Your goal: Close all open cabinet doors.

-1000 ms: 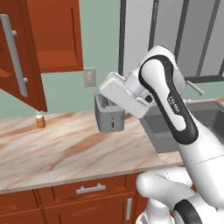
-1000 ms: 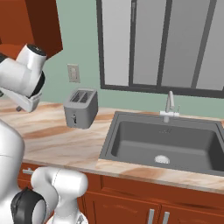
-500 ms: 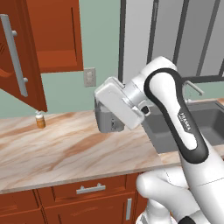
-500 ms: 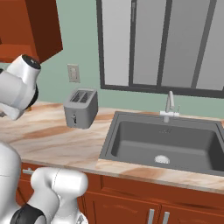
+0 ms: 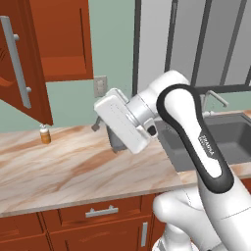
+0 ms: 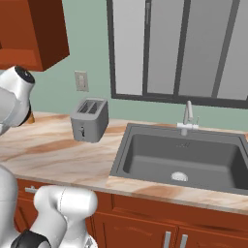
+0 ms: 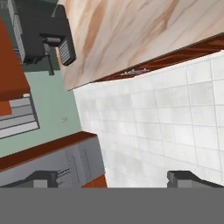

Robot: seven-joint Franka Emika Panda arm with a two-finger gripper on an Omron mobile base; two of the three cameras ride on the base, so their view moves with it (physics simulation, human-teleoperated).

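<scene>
Nearest, the gripper hangs with fingertips set wide apart, clutching nothing, looking across white floor tiles toward the marble counter. The right base view clearly catches the toaster and sink beneath the window. In the left base view a small bottle stands under the open cabinet door, up left, well apart from the hand.
</scene>
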